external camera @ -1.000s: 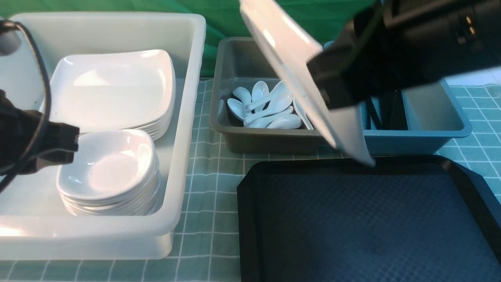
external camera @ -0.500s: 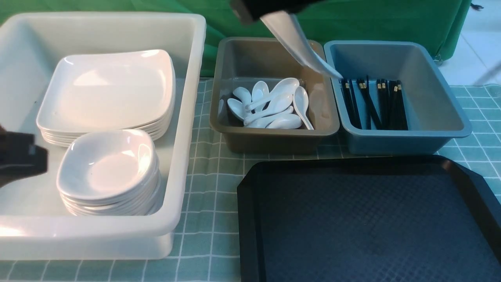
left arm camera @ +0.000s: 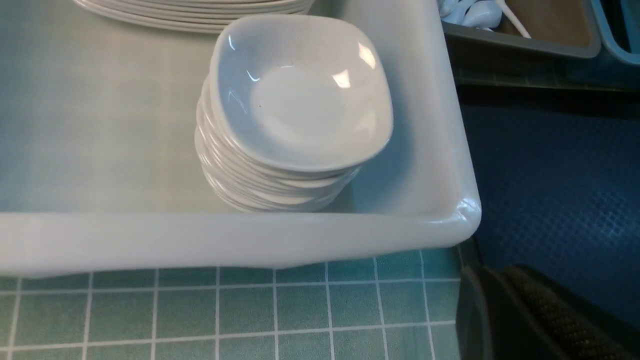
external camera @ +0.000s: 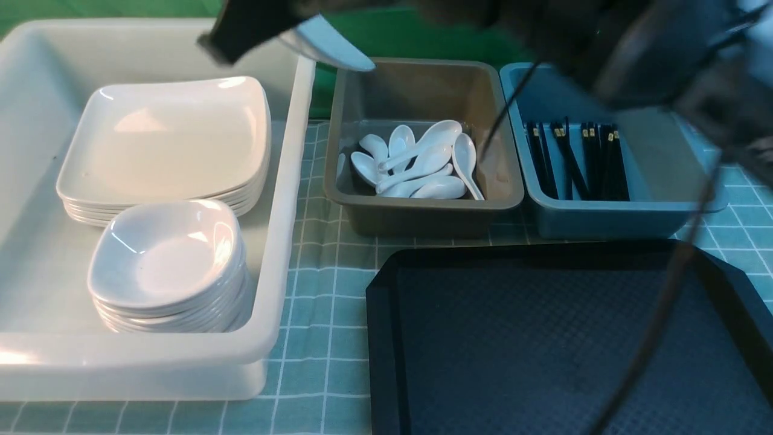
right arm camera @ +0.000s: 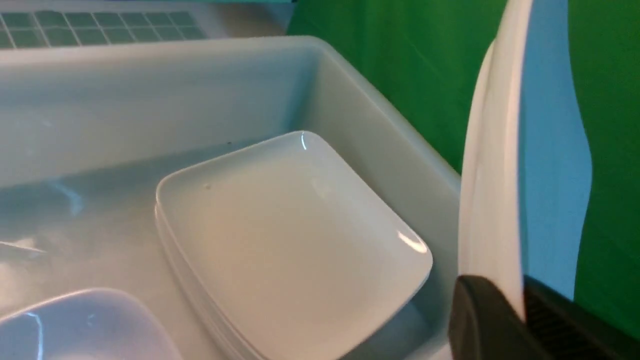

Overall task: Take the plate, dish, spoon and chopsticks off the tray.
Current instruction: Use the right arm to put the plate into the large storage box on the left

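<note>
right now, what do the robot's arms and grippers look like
Both grippers are black and blocky. The left gripper has a dotted pad on an inner face; the right gripper has a textured pad too. The right arm is blurred and dark, with a thin cable hanging from it.

No writing, label or number is legible anywhere.

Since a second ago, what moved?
The large glossy white square plate, clamped in the right jaws, swung left from above the black plastic tray to over the big white tub's far rim. The left arm pulled out of the front view. Stacked square plates, small white dishes, white soup spoons, black chopsticks and tray: unmoved.
</note>
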